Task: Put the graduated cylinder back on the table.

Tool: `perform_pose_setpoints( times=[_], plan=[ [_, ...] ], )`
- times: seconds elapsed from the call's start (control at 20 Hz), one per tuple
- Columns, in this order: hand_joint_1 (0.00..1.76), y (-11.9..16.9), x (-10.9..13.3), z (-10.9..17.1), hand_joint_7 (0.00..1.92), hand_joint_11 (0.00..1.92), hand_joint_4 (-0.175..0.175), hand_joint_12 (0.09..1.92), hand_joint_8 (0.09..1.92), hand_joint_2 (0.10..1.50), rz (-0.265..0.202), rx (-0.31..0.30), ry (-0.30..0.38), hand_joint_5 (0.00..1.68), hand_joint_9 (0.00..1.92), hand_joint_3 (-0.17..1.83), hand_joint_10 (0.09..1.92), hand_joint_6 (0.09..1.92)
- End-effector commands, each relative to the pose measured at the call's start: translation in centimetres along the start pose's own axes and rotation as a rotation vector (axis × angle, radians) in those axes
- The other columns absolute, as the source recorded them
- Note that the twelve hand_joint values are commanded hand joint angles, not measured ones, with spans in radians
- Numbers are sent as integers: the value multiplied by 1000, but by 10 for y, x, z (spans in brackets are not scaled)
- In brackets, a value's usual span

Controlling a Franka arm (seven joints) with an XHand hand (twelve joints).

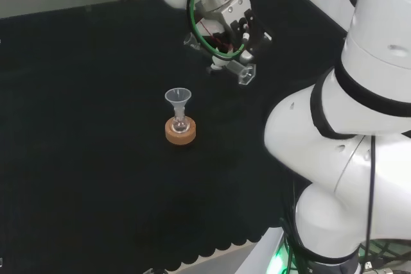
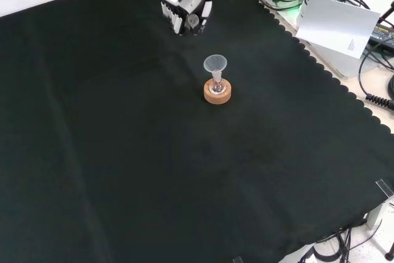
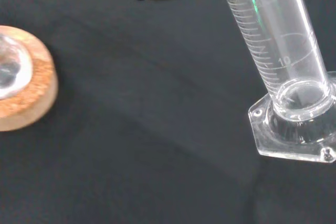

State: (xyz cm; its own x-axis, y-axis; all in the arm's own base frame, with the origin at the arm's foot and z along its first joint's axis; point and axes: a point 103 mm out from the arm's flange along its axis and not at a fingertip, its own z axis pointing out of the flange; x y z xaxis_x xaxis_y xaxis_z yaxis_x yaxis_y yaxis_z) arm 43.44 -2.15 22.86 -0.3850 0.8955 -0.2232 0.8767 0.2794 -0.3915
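My hand (image 1: 226, 27) hangs over the upper part of the black cloth (image 1: 77, 126) in the head view, fingers curled around one clear graduated cylinder (image 1: 241, 70). The cylinder is tilted, its angular base lowest, well clear of the cloth. In the front view my hand (image 2: 184, 5) sits near the cloth's top edge, with wide bare cloth (image 2: 123, 170) spreading below and to both sides, out to the scalloped hem at the right.

One cork ring (image 1: 180, 131), round and grainy tan, stands well apart from the cylinder, nearer the cloth's middle. On it rests one small round clear flask (image 1: 180, 122) with one clear cone-shaped funnel (image 1: 178, 98) upright in its neck.

From the wrist, the cylinder (image 3: 273, 40) is a smooth transparent tube with printed graduation lines and a flat clear foot; the cork ring (image 3: 26, 93) shows beside it, rough-textured, across matte woven cloth.
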Motion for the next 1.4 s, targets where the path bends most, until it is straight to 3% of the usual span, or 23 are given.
perform_pose_setpoints(
  times=[0.05,0.65,1.4],
  plan=[
    [1157,23,-39,15,1358,1357,-175,639,188,925,-2,-184,148,995,1504,397,87,1047],
    [1157,40,-77,17,1356,1355,-175,640,187,926,56,-300,242,995,1500,396,87,1047],
    [1157,66,-109,26,1354,1352,-175,642,186,926,73,-450,455,995,1497,396,87,1047]
  ],
)
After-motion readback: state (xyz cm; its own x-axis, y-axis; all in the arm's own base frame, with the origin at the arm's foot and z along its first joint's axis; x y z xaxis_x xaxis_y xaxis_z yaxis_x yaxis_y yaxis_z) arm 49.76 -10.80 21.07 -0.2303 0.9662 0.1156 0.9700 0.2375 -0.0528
